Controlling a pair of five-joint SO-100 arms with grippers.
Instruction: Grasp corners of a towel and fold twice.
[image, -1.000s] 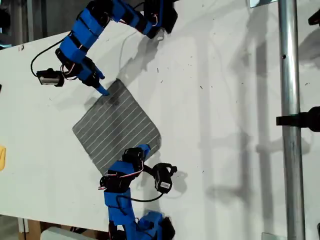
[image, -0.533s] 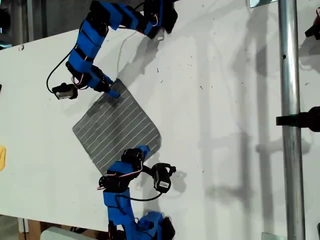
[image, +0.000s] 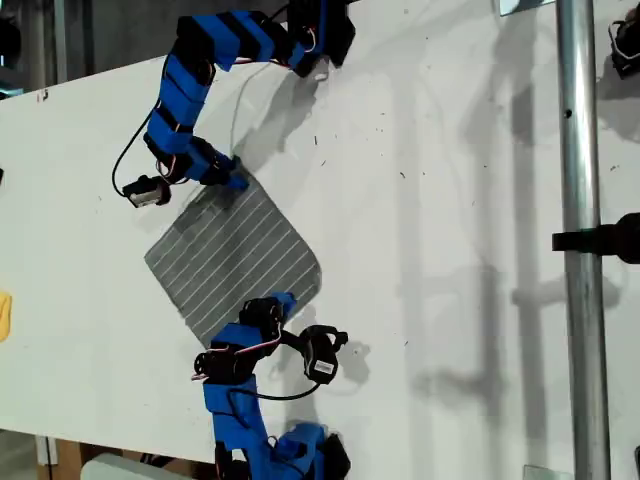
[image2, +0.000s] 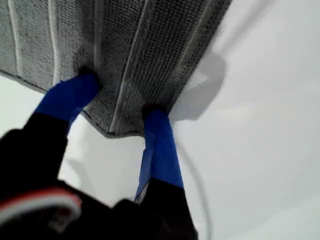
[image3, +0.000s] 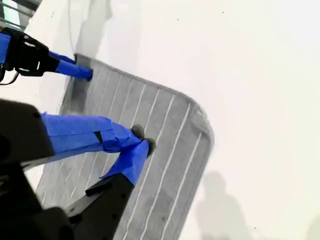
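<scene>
White table (image: 450, 200) with the towel (image: 235, 250) lying flat and unfolded as a diamond, toward the exterior view's left. No fold made yet; both folds left to do. My first gripper (image2: 121, 97) reaching down at the far corner (image2: 117, 131), jaws spread, tips pressing either side of it. My second gripper (image3: 141, 140) well above the near edge, tips together.

Yellow object (image: 4, 316) cut off at the exterior view's left edge.
</scene>
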